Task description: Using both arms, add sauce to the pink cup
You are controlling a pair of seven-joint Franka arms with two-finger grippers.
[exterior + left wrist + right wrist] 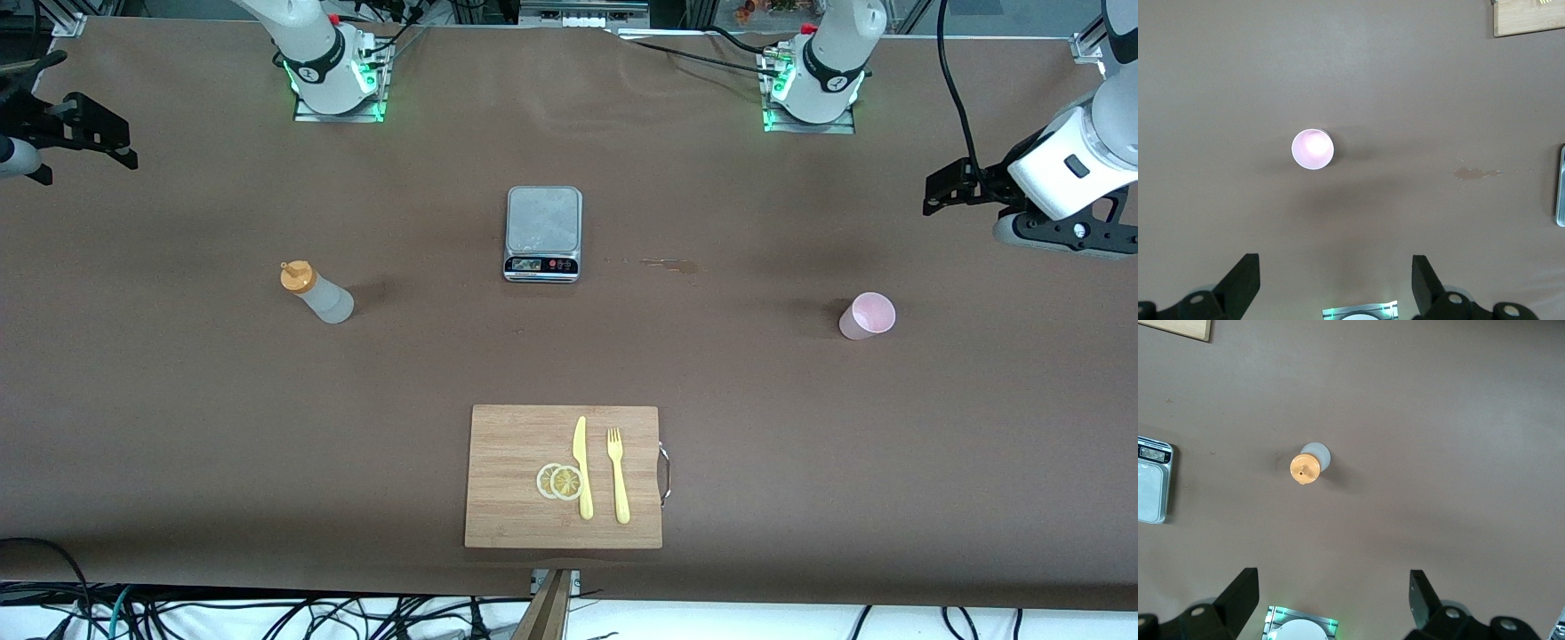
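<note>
The sauce bottle (316, 291), whitish with an orange nozzle cap, stands upright on the brown table toward the right arm's end. It shows from above in the right wrist view (1308, 465). The pink cup (868, 316) stands upright toward the left arm's end and also shows in the left wrist view (1313, 149). My right gripper (84, 129) hangs open and empty, high over the table's edge at its own end (1331, 600). My left gripper (947, 191) hangs open and empty, high over the table at its end (1336, 283). Neither gripper touches anything.
A grey kitchen scale (543, 233) sits mid-table between bottle and cup. A small sauce smear (669, 264) lies beside it. A wooden cutting board (498, 480) nearer the front camera holds a yellow knife (582, 467), a fork (617, 476) and lemon slices (560, 482).
</note>
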